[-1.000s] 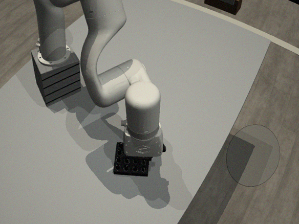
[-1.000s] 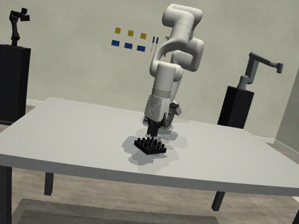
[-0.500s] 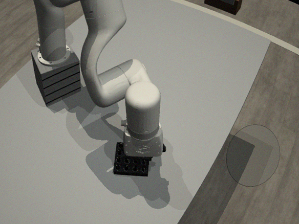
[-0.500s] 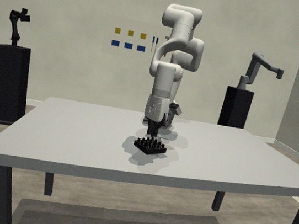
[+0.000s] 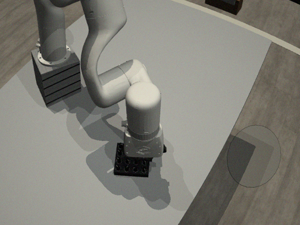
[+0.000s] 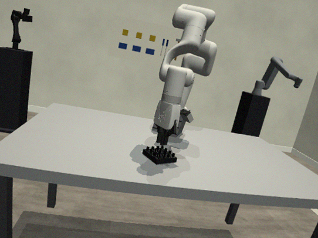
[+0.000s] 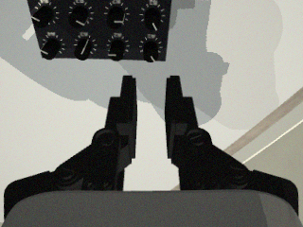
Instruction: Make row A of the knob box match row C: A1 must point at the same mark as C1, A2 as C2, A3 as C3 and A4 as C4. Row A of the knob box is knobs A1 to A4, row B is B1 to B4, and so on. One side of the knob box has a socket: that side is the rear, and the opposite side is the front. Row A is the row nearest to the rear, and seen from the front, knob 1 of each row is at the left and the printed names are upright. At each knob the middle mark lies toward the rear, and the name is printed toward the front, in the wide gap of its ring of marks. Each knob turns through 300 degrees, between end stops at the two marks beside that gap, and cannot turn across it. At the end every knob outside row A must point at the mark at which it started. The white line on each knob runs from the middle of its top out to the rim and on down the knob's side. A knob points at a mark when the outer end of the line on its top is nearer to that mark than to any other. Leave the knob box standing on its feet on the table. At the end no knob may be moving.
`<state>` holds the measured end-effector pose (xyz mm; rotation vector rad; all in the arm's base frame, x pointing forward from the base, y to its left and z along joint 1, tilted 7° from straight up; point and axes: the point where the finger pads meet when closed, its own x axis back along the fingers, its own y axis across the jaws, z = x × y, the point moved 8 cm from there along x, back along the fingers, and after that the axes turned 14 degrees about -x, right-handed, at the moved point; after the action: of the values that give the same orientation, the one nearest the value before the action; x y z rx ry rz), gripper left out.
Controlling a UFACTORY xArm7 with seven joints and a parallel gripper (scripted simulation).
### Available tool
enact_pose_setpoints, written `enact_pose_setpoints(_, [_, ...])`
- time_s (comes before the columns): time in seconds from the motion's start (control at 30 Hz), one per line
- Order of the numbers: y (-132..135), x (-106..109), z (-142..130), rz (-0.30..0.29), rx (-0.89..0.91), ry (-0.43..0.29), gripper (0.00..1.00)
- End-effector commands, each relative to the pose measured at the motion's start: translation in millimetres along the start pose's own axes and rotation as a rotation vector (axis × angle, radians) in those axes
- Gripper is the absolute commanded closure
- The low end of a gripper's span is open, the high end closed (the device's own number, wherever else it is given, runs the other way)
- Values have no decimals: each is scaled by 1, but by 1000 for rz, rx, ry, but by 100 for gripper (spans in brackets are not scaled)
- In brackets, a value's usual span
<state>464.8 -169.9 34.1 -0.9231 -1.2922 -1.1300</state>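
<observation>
top: box (image 5: 131, 174) sits on the counter (image 5: 71, 196), partly under my wrist | exterior: my claw (image 6: 161, 142) (image 7: 151, 94) hangs just above the box's knobs (image 6: 173, 155) (image 7: 151, 51) | wrist: claw released, narrowly parted, empty; I should centre over one knob, descend straight, grip lightly, twist slowly, clear neighbours

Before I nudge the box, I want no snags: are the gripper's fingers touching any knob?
No, in the exterior view the gripper hangs above the knobs.
</observation>
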Motion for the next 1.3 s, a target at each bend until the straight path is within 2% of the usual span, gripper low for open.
enact_pose_setpoints(0.0, [1,1,-1,-3,0,-3,81])
enact_pose_setpoints(0.43, [1,-4,-1,-3,0,-3,81])
enact_pose_setpoints(1.27, [1,-32,-2,-3,0,-3,81])
